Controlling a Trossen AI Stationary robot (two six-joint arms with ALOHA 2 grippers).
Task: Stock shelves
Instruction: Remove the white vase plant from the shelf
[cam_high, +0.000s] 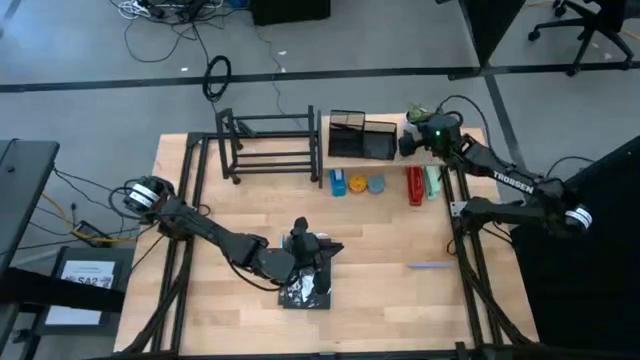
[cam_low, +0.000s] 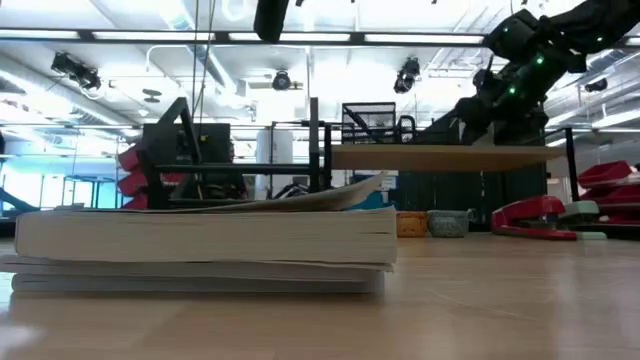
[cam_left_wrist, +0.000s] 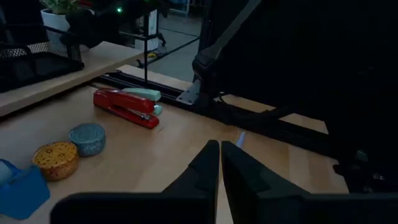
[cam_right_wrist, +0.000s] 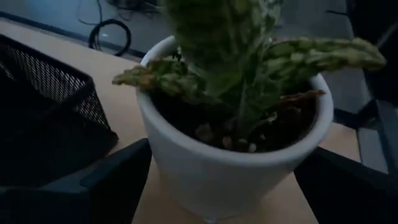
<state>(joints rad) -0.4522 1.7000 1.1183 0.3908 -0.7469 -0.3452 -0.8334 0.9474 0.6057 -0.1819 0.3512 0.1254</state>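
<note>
A green plant in a white pot (cam_right_wrist: 217, 155) stands on the light wooden plank shelf (cam_low: 440, 157) at the table's far right, next to a black mesh organizer (cam_high: 360, 135). My right gripper (cam_right_wrist: 224, 186) is open around the pot, one finger on each side. The black tube rack (cam_high: 268, 145) stands at the far middle. My left gripper (cam_left_wrist: 219, 165) is shut with nothing in it. It hovers over the table's middle, just beyond a stack of books (cam_high: 306, 288) that lies flat near the front edge. My right gripper has its two fingers (cam_right_wrist: 118, 177) level at the pot's white side wall (cam_right_wrist: 168, 155), one on either side, below the rim. I cannot tell whether they touch it. The pot stands upright on the plank.
In front of the plank lie a blue object (cam_high: 338, 182), a yellow tin (cam_high: 358, 184), a grey-blue tin (cam_high: 376, 184), a red stapler (cam_high: 414, 186) and a pale green stapler (cam_high: 432, 180). A blue pen (cam_high: 430, 265) lies at the right. The table's left part is bare wood (cam_high: 220, 210).
</note>
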